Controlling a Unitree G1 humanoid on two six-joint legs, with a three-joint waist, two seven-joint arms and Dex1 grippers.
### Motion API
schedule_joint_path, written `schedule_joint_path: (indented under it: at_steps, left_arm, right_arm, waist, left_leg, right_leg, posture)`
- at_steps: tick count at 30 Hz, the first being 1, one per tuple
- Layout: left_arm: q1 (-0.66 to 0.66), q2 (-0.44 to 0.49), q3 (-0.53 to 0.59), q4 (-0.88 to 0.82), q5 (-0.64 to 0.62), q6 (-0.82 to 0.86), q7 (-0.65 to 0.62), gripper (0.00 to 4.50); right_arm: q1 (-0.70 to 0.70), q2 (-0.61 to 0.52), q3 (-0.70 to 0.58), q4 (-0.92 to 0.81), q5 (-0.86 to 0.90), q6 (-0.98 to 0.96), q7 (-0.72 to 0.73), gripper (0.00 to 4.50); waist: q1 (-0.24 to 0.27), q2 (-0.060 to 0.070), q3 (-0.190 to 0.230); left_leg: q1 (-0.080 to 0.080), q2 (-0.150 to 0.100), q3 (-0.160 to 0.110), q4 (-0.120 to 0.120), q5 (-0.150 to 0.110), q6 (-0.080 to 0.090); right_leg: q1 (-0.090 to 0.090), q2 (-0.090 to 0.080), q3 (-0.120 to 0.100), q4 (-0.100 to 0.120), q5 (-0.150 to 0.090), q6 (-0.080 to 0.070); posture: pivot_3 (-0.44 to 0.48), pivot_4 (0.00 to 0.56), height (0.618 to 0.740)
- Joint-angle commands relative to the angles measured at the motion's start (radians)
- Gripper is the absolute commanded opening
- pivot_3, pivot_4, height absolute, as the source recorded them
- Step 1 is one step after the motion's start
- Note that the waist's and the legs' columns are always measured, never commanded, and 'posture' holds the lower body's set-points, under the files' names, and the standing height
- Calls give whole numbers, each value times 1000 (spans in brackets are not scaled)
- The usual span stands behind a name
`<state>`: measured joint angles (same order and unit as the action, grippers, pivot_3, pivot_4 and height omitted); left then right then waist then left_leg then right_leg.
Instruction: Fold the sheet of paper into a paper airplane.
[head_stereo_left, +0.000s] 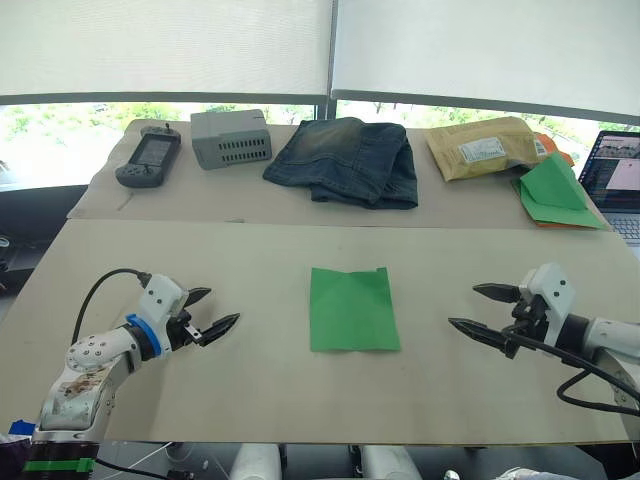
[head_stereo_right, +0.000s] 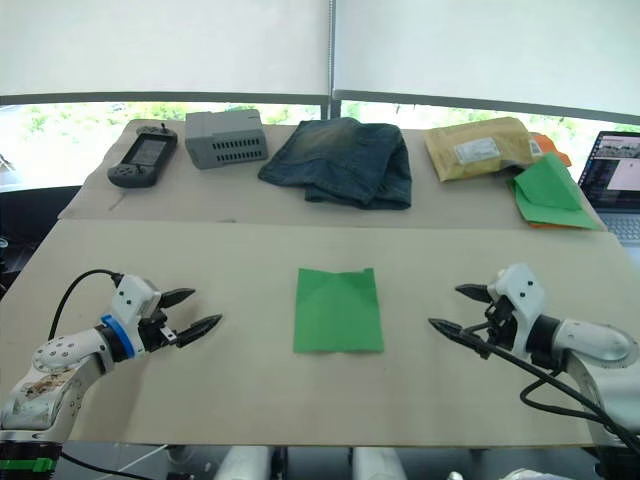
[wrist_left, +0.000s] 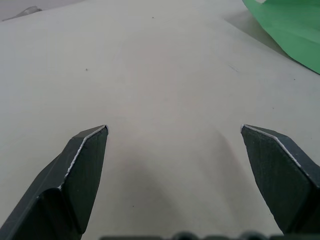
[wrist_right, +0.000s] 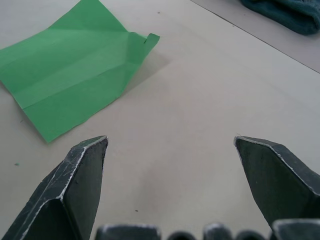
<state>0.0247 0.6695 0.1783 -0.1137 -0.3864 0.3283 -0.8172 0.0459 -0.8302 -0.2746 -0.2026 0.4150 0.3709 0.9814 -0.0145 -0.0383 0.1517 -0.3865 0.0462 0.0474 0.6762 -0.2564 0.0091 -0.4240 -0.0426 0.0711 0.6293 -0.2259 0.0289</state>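
Sheet of paper (head_stereo_left: 353, 309) lies flat mid-table (head_stereo_left: 250, 270), between both grippers, touching neither. Left gripper (head_stereo_left: 214, 312) spread wide, empty; right gripper (head_stereo_left: 480, 309) same. Head cam reads the sheet as plain; right wrist cam picks up lengthwise creases + one curled-up corner. Left wrist cam catches just its edge.

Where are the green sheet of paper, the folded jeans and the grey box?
sheet of paper (head_stereo_left: 353, 310): left eye view, middle of its flat face.
folded jeans (head_stereo_left: 345, 160): left eye view, centre of the denim.
grey box (head_stereo_left: 231, 138): left eye view, its vented front.
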Motion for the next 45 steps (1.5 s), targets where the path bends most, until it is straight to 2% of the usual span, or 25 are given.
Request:
schedule_joint_path:
  at_steps: [1, 9, 12, 18, 22, 28, 33, 37, 45]
  left_arm:
    - [-18, 11, 32, -16, -25, -7, -18, 4500]
    - [-73, 10, -15, -38, -88, 32, -113, 4500]
    - [-121, 15, -66, -64, -109, 84, -160, 4500]
    - [-226, -3, -163, -112, -135, 166, -202, 4500]
    - [-274, -23, -213, -124, -125, 181, -195, 4500]
    - [-362, -102, -285, -79, -84, 164, -159, 4500]
    - [-461, -220, -363, 26, -32, 116, -147, 4500]
    - [-502, -269, -396, 108, 26, 78, -135, 3359]
    - [-508, -284, -513, 233, 192, -26, -145, 592]
  right_arm:
    - [-5, -3, -41, -8, 16, -24, 0, 4464]
    - [29, -1, -63, -72, 47, 21, -10, 4464]
    - [39, -1, -55, -160, 125, 142, -34, 4464]
    - [-10, 48, 55, -304, 164, 287, -154, 4464]
    - [-43, 75, 129, -311, 106, 299, -220, 4464]
    - [-68, 82, 154, -299, 76, 289, -253, 4464]
    - [-67, 48, 114, -323, 67, 331, -287, 4464]
    - [-72, 67, 95, -344, 76, 374, -346, 4500]
    - [-86, 92, 88, -394, 82, 487, -456, 4500]
  waist:
    - [0, 0, 0]
    - [1, 0, 0]
    - [3, 0, 0]
    - [-2, -1, 0]
    - [-1, -1, 0]
    - [4, -1, 0]
    - [9, -1, 0]
    - [1, -1, 0]
    - [1, -1, 0]
  left_leg:
    - [0, 0, 0, 0, 0, 0]
    - [1, 0, 0, 0, 0, 0]
    - [0, 0, 0, 0, 0, 0]
    - [0, 0, -1, 1, 0, 0]
    - [-1, -1, -2, 1, 0, 0]
    - [-3, -2, -3, 2, 0, 0]
    - [-3, -3, -4, 3, 0, 0]
    - [-3, -4, -5, 3, 0, 0]
    - [-3, -4, -6, 3, 0, 0]
  right_leg:
    - [0, 0, 0, 0, 0, 0]
    - [0, 0, 0, 0, 0, 0]
    - [0, 0, 0, 1, 0, 0]
    - [0, 0, 0, 0, 0, 1]
    - [0, 1, 0, 1, 0, 1]
    - [0, 0, 0, 0, 0, 1]
    - [0, 0, 0, 0, 1, 2]
    - [1, 0, 0, 0, 1, 2]
    - [1, 1, 0, 0, 1, 2]
  posture:
    - [0, 150, 740]
    - [0, 150, 740]
    - [0, 150, 740]
    - [0, 150, 740]
    - [0, 150, 740]
    - [0, 150, 740]
    - [0, 150, 740]
    - [0, 150, 740]
    - [0, 150, 740]
